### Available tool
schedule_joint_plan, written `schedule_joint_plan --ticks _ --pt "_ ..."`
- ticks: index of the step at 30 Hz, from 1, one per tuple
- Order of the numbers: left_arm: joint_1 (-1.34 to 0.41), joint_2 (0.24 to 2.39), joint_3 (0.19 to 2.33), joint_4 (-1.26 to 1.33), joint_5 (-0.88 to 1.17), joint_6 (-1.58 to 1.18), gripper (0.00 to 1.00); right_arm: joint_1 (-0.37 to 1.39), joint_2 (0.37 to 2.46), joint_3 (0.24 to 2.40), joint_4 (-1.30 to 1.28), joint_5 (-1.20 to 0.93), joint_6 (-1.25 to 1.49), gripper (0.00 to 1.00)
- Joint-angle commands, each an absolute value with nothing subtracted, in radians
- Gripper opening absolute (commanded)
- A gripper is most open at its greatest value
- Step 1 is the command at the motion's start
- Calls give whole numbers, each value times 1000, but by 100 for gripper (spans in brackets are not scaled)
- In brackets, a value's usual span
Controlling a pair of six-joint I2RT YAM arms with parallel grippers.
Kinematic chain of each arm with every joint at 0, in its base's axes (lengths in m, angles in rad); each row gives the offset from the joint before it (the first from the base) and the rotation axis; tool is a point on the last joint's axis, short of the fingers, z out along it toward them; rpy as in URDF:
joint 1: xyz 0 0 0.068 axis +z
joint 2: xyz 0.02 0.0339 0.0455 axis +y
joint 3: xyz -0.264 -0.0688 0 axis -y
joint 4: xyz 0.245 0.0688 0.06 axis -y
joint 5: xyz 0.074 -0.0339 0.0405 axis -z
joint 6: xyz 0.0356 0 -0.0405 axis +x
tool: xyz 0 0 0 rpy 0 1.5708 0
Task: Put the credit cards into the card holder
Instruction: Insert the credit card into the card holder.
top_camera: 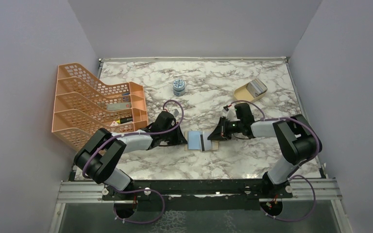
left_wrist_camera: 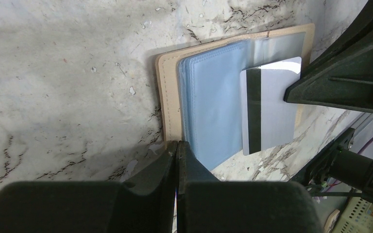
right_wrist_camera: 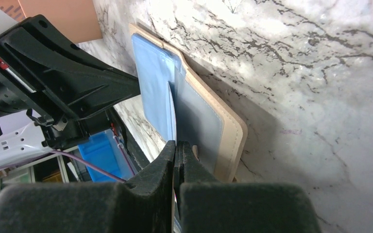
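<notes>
Trouble seems likeliest at the pocket mouth: with the right gripper (right_wrist_camera: 176,144) pinching the striped card (left_wrist_camera: 272,109) in its jaws over the open holder (left_wrist_camera: 167,97) on the counter (left_wrist_camera: 53,73), and the left gripper (left_wrist_camera: 177,143) at the holder's edge, jaws pressed together, a skewed push could buckle the card.

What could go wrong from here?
The striped card is gripped only at its edge by the right end effector; it may bend or slip instead of entering a pocket. The card holder lies flat on the marble table, the left end effector shut just at its edge, so a push could slide it.
</notes>
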State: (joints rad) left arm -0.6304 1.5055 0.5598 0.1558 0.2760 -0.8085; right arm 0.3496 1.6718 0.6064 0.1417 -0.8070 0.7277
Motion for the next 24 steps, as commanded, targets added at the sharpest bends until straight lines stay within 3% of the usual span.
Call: schedule_joint_plan --ticks 1,24 --pt "-632 1516 557 112 248 -787 5 348 1706 630 178 -822 701 1" --pt "-638 1515 504 175 288 -856 5 348 1714 602 298 -766 711 1"
